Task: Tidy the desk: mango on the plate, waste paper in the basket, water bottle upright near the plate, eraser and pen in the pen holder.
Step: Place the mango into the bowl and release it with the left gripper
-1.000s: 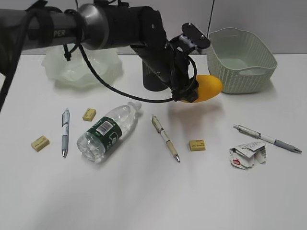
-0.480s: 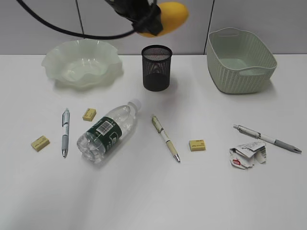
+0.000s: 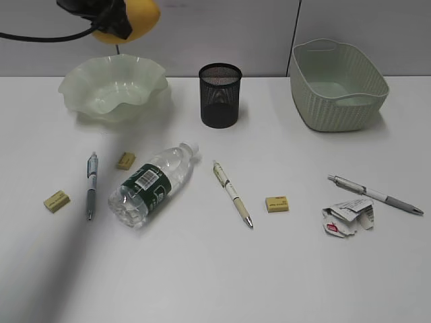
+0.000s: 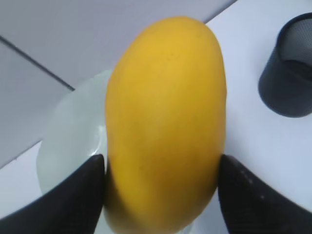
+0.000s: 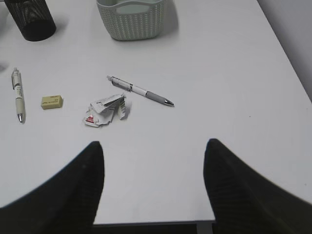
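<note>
My left gripper (image 4: 161,192) is shut on the yellow mango (image 4: 165,117) and holds it in the air over the pale green plate (image 4: 63,146). In the exterior view the mango (image 3: 131,19) hangs at the top left, above the plate (image 3: 113,87). The water bottle (image 3: 151,185) lies on its side on the desk (image 3: 215,276). The waste paper (image 3: 347,217) is at the right, with the basket (image 3: 340,87) behind it. The black pen holder (image 3: 220,95) stands mid-back. Pens (image 3: 232,192) and erasers (image 3: 277,204) lie scattered. My right gripper (image 5: 152,161) hangs open and empty.
Another pen (image 3: 91,185) and two erasers (image 3: 56,200) (image 3: 126,160) lie left of the bottle. A third pen (image 5: 140,90) lies just beyond the waste paper (image 5: 105,109). The desk's near edge (image 5: 156,223) runs under the right gripper.
The left gripper has lifted the mango from beside the pen holder and carried it up and leftward to above the plate. The right gripper has not moved.
</note>
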`<state>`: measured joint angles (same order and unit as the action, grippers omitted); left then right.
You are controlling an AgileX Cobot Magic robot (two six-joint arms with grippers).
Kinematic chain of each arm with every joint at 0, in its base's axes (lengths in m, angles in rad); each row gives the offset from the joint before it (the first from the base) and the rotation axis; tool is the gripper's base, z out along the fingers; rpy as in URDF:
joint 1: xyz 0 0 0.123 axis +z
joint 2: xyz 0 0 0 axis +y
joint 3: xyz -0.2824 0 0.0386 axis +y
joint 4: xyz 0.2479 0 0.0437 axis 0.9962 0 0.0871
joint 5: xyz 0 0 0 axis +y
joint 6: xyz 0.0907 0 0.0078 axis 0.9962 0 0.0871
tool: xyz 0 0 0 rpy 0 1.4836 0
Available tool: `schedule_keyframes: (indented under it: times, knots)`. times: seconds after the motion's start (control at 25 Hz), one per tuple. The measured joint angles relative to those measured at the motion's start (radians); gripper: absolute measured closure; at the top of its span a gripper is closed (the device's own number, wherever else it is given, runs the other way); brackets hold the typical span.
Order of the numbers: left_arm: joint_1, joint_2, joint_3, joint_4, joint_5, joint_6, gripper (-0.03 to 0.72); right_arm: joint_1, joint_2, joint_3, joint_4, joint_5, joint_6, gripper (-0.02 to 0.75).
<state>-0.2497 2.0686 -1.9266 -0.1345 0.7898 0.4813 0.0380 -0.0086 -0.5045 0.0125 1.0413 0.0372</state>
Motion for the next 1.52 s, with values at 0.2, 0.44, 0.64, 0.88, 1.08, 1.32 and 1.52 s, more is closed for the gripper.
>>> schedule_keyframes:
  times: [0.2,0.44,0.64,0.88,1.08,1.32,1.52]
  knots:
    - [0.065,0.095,0.001,-0.041,-0.029,-0.002,0.162,0.0,0.0,0.0,0.0,0.0,0.0,0.228]
    - [0.1,0.22,0.001,-0.066,-0.123,-0.002,0.162,0.0,0.0,0.0,0.0,0.0,0.0,0.228]
    - [0.115,0.288,0.001,-0.085,-0.167,-0.002,0.162,0.0,0.0,0.0,0.0,0.0,0.0,0.228]
    - [0.116,0.303,0.001,-0.11,-0.192,-0.002,0.062,0.0,0.0,0.0,0.0,0.0,0.0,0.228]
    - [0.116,0.272,0.001,-0.115,-0.168,-0.003,0.045,0.0,0.0,0.0,0.0,0.0,0.0,0.228]
    - [0.116,0.132,0.001,-0.117,-0.095,-0.003,0.063,0.0,0.0,0.0,0.0,0.0,0.0,0.228]
    - [0.116,0.009,0.001,-0.117,0.059,-0.01,0.099,0.0,0.0,0.0,0.0,0.0,0.0,0.228]
